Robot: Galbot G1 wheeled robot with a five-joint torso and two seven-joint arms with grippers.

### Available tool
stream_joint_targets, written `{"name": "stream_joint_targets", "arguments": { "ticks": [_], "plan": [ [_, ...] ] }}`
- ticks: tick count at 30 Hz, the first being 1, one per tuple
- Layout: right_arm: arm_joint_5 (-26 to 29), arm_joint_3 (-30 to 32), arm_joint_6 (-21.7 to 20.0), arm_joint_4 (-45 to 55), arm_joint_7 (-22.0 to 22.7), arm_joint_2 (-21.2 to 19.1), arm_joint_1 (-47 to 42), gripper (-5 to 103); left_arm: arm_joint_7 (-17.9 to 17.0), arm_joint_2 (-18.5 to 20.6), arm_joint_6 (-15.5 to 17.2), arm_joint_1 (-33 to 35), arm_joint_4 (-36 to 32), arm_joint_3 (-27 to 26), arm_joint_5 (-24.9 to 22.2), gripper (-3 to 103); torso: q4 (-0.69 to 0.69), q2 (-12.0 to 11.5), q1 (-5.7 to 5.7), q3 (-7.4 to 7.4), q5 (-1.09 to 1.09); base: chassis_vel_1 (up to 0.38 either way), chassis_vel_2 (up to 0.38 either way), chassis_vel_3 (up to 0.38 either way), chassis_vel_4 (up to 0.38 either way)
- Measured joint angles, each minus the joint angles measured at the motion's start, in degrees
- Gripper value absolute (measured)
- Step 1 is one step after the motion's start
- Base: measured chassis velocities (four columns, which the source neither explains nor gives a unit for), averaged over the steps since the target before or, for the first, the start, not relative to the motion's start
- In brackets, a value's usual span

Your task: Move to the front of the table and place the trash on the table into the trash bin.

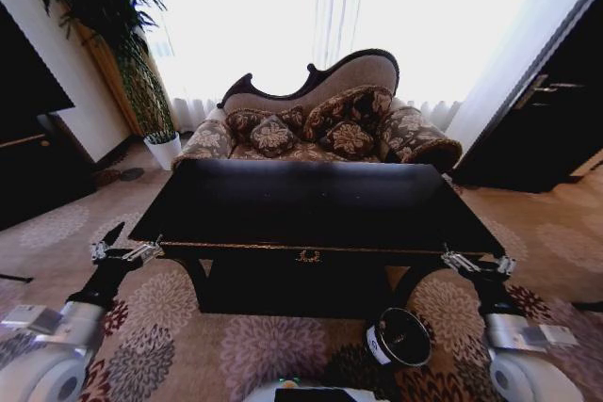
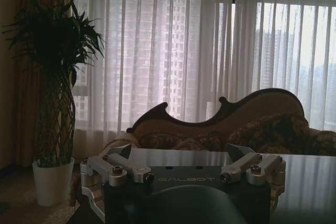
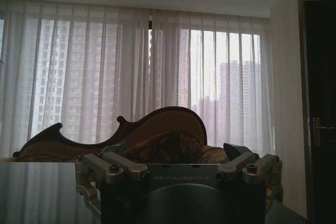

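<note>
Nearest to me, on the patterned carpet just before my base, the trash bin (image 1: 399, 337) stands upright so its round mouth faces up toward my head camera, white label on its side, close to my right arm and just in front of the counter's front apron. My left gripper (image 1: 122, 249) hovers at the counter's near left corner, fingers spread apart and empty; from its wrist I see both fingers (image 2: 116, 167) splayed wide over the dark top. My right gripper (image 1: 477, 262) sits at the near right corner, likewise released and holding nothing. Between them stretches the counter (image 1: 311, 204), glossy black with gold trim and a gold emblem on the apron. I cannot make out any trash on its dark surface. Beyond it stands a floral sofa (image 1: 320, 124), a potted plant (image 1: 122, 54) to the left, and bright curtained windows (image 2: 173, 51).
</note>
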Motion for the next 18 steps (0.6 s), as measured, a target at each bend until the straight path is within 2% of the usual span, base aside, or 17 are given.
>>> {"name": "stream_joint_targets", "arguments": {
  "ticks": [8, 18],
  "plan": [
    [0.00, 0.00, 0.03, -0.01, 0.00, 0.01, 0.00, 100, 0.00, 0.00, 0.00, 0.00, 0.00, 0.00, 0.00, 100, -0.01, 0.00, 0.00, 0.00, 0.00, 0.030, -0.034, -0.038, 0.028],
    [0.00, 0.00, 0.04, -0.01, 0.00, 0.01, 0.00, 100, 0.00, 0.00, 0.00, 0.00, 0.00, 0.00, 0.00, 100, -0.01, 0.00, 0.01, 0.00, 0.00, 0.127, -0.118, -0.135, 0.132]
  ]
}}
